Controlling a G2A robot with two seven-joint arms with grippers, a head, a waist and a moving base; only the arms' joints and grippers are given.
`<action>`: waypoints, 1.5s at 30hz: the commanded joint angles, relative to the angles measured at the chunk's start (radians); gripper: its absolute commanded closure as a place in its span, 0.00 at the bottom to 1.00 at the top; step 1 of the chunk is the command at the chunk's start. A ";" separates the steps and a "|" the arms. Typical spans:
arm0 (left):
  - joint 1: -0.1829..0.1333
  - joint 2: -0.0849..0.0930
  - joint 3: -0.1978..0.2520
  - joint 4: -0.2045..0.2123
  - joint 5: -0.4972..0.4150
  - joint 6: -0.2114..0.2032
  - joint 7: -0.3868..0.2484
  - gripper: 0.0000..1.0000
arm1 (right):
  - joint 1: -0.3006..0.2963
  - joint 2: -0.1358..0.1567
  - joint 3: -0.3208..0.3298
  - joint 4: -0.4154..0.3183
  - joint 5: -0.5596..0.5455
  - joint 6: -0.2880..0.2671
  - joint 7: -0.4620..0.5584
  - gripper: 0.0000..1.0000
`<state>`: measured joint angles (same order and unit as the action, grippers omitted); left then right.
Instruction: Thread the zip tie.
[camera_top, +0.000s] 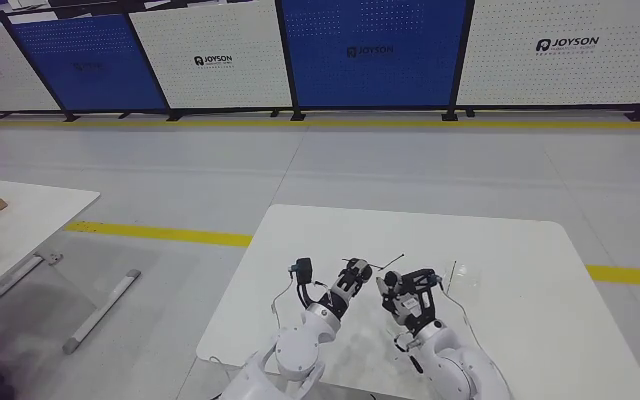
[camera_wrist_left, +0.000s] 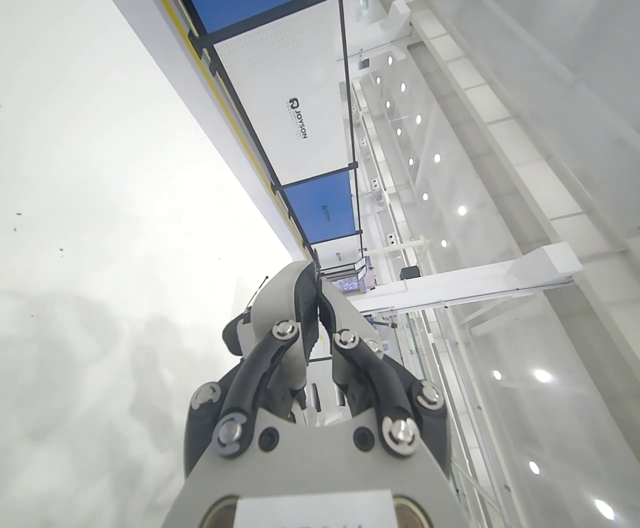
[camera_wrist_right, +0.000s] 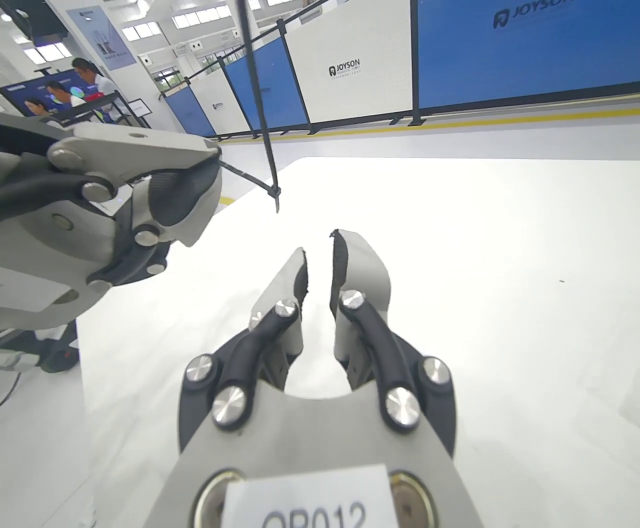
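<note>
**Zip tie clamped in left gripper above white table**

Found right gripper (camera_wrist_right: 320, 245) released, fingers slightly parted, poised over the white table (camera_wrist_right: 450, 225). Noted left gripper (camera_wrist_right: 217, 159) just beside it, clenched on one end of the black zip tie (camera_wrist_right: 273, 190). Traced the strap from those fingertips to the small head, held in the air above the table, with a second run of strap rising steeply from the head. Recorded wide table surface ahead and to the right of both grippers, left edge nearer. Saw grey floor (camera_top: 300, 170) beyond the far edge, a yellow line (camera_top: 160, 233), a second table (camera_top: 40, 210) well apart on the left, then blue and white partition panels (camera_top: 375, 50).
</note>
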<state>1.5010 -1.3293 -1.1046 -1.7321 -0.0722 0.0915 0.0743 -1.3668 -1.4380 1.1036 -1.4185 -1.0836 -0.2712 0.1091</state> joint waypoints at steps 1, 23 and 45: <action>-0.001 0.000 0.000 -0.002 0.001 0.012 0.001 1.00 | 0.008 0.001 0.001 0.006 0.015 -0.022 0.001 0.67; 0.002 0.001 0.006 -0.005 0.012 0.031 -0.028 1.00 | 0.029 0.007 -0.018 0.002 0.019 -0.002 -0.019 0.85; -0.006 -0.007 0.012 0.004 -0.015 -0.008 0.015 1.00 | 0.034 0.018 -0.022 0.020 0.021 -0.028 -0.020 1.00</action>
<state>1.4947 -1.3359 -1.0926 -1.7277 -0.0863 0.0864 0.0873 -1.3329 -1.4207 1.0825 -1.3995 -1.0632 -0.2985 0.0892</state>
